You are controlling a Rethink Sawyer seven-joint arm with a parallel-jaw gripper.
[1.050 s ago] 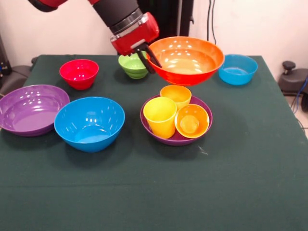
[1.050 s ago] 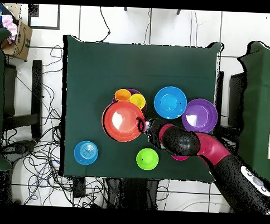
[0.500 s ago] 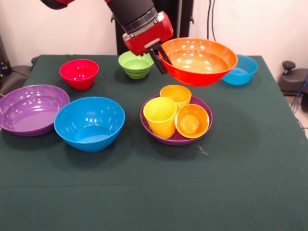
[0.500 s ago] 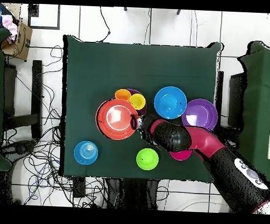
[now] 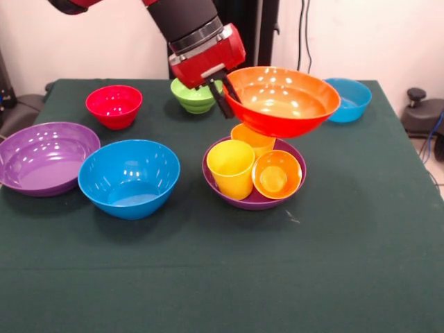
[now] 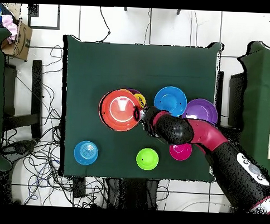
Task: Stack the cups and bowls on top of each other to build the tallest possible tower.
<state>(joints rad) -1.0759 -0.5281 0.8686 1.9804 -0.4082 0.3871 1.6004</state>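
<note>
Three cups (image 5: 253,166) sit in purple bowl (image 5: 254,200) at table (image 5: 222,277) centre. Gripper (image 5: 223,90) pinches orange bowl (image 5: 281,99) by rim, 9 o'clock side, airborne just above them — likely to cap cups, adding tower height.

Black forearm (image 5: 182,16), red wrist block (image 5: 207,54)

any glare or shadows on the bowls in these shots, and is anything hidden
Front view: bright white highlights sit inside the orange bowl held by the gripper, and fainter ones in the large blue bowl and purple bowl; soft shadows lie under each. Overhead view: the orange bowl covers most of the cups beneath.
</note>
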